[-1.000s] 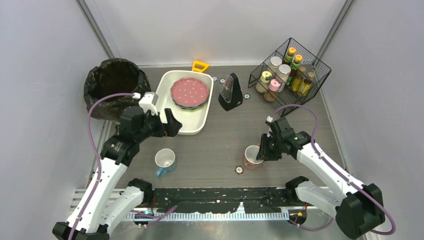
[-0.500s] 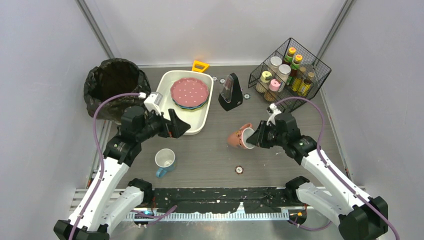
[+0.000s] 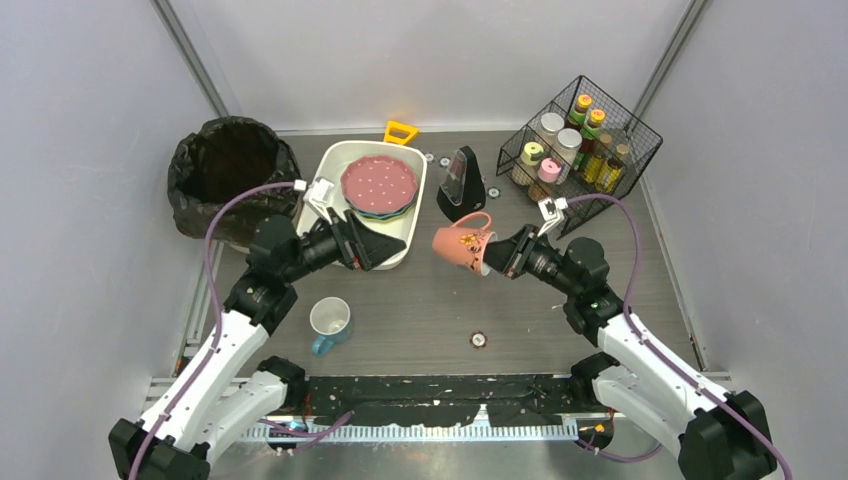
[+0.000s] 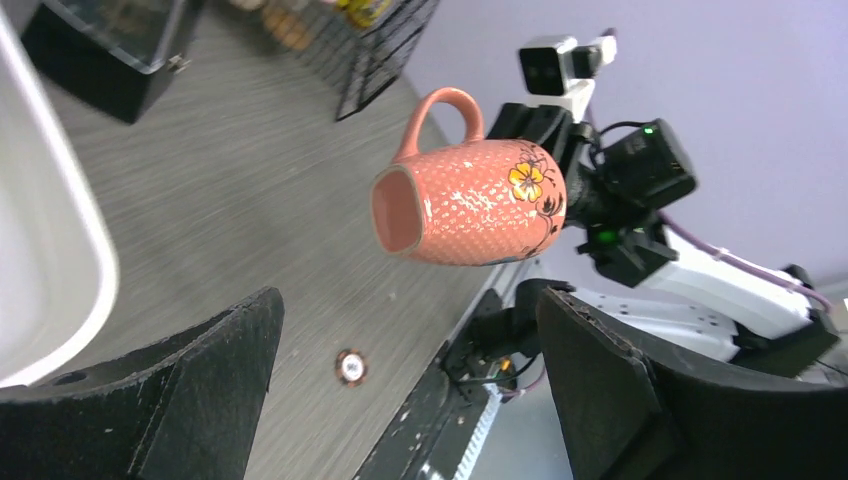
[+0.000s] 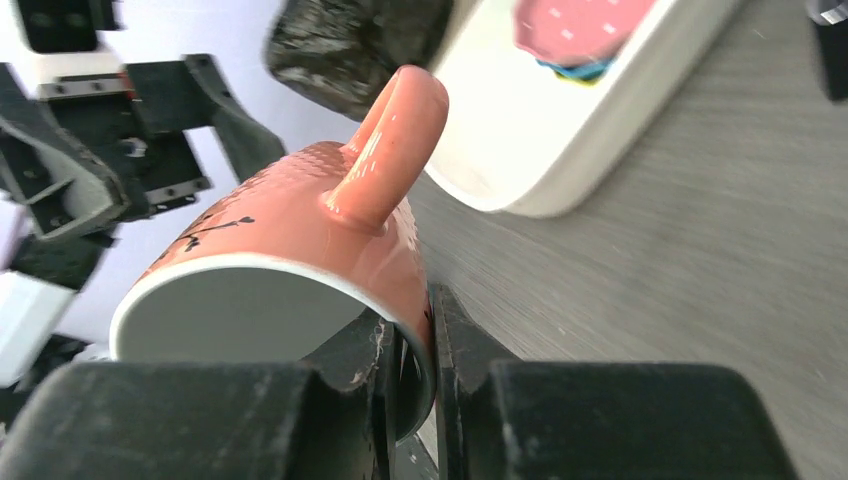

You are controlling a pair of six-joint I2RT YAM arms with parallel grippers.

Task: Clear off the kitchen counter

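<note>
Dark wood-grain surface (image 3: 420,300), the kitchen counter, fills the space between the grey walls and carries everything else. Off its far left corner stands a bin lined with a black bag (image 3: 222,170). Just to the right of that is a white tub (image 3: 397,248) with a pink dotted plate (image 3: 379,181) stacked on others inside it. A wire basket (image 3: 621,103) full of bottles and jars sits in the far right corner. Between tub and basket stands a black wedge-shaped holder (image 3: 461,186), and a yellow handle (image 3: 401,132) shows behind the tub.

The left gripper (image 3: 375,245) hangs over the tub's near right corner, spread wide and empty, facing right. The right gripper (image 5: 418,380) is clamped on the rim of a pink mug (image 3: 460,244), one finger inside the mouth and one outside. That mug is off the surface on its side, handle up, its base turned towards the left gripper. It hangs between the two grippers, in front of the black holder.

A blue mug (image 3: 329,322) with a blue handle stands upright near the front edge on the left. A small round metal fitting (image 3: 479,340) lies well to its right.
</note>
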